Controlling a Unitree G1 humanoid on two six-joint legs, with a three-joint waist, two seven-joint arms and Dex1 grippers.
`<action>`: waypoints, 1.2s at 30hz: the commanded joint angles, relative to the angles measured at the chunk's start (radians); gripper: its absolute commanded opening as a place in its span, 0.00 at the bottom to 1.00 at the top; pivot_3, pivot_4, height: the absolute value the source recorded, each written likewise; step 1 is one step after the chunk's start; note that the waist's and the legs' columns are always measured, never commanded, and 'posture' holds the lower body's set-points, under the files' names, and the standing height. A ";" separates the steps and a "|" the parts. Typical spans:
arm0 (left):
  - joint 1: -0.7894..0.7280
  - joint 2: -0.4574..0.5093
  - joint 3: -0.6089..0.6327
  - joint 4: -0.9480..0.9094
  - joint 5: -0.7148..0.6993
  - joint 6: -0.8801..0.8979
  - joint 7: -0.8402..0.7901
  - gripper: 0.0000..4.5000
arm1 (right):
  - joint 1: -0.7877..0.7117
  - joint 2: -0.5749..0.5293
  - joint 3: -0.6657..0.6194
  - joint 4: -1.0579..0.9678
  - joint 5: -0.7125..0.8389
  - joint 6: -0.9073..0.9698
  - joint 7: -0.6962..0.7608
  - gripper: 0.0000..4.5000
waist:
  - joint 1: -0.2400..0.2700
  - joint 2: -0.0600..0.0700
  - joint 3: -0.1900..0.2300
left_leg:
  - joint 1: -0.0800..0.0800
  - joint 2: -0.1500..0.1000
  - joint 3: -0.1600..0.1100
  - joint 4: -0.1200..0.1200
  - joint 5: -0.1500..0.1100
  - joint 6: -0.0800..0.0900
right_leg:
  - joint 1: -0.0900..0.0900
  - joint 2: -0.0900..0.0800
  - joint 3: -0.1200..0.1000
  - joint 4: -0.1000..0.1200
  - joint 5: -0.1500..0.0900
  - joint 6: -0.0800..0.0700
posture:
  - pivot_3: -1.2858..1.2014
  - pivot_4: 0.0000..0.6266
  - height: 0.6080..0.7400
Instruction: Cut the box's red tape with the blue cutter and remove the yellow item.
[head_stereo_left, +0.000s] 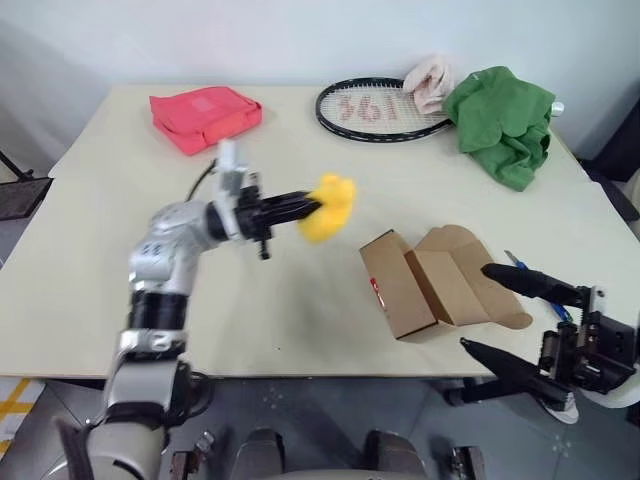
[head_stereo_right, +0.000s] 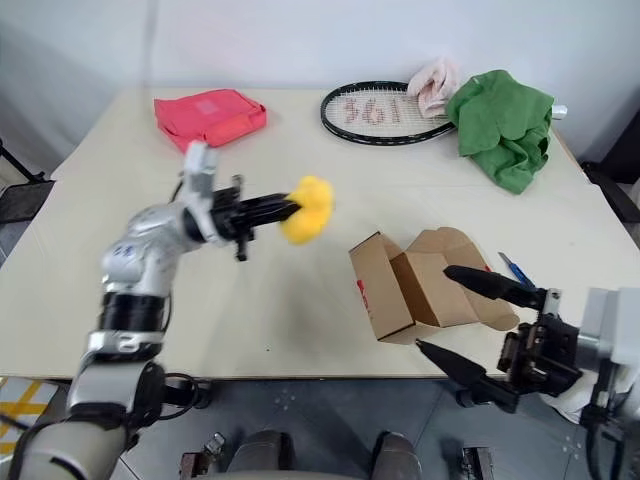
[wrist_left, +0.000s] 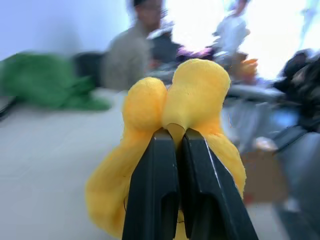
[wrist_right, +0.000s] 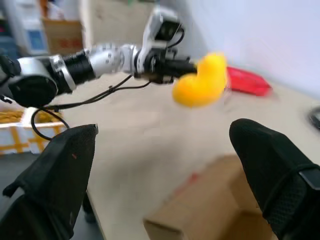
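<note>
Yellow item (head_stereo_left: 329, 207) is clamped between the closed fingers of the left end effector (head_stereo_left: 312, 207) and held in the air above the middle of the counter (head_stereo_left: 300, 320), with bare surface all around beneath it. Box (head_stereo_left: 430, 280) lies near the counter's front edge, flaps open, red tape (head_stereo_left: 377, 294) on its left side. Blue cutter (head_stereo_left: 520, 268) lies just right of the box. Right end effector (head_stereo_left: 485, 308) hovers at the front edge beside the box, fingers spread wide and empty.
</note>
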 joint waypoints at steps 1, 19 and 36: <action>0.160 0.092 0.106 -0.113 0.026 -0.064 0.076 0.01 | -0.085 0.032 0.137 0.043 -0.057 -0.059 0.041 1.00 | -0.007 0.000 0.000 | 0.000 0.000 0.000 0.000 0.000 0.000 | 0.000 0.000 0.000 0.000 0.000 0.000 | 0.52 0.24 1.00; 0.469 0.234 0.315 -0.147 -0.060 -0.044 0.236 0.79 | -0.276 0.044 0.285 0.316 -0.237 -0.218 0.115 1.00 | 0.004 -0.001 0.000 | 0.000 0.001 0.001 0.001 0.000 0.000 | -0.001 0.000 -0.001 0.002 0.000 0.000 | 0.52 0.24 1.00; 0.874 0.295 0.429 -0.182 0.016 -0.335 0.091 0.79 | -0.084 -0.020 0.125 0.352 -0.258 -0.278 0.179 1.00 | -0.001 -0.002 0.000 | 0.010 0.003 0.008 -0.008 -0.001 -0.003 | 0.001 0.000 -0.002 0.000 -0.001 -0.001 | 0.52 0.24 1.00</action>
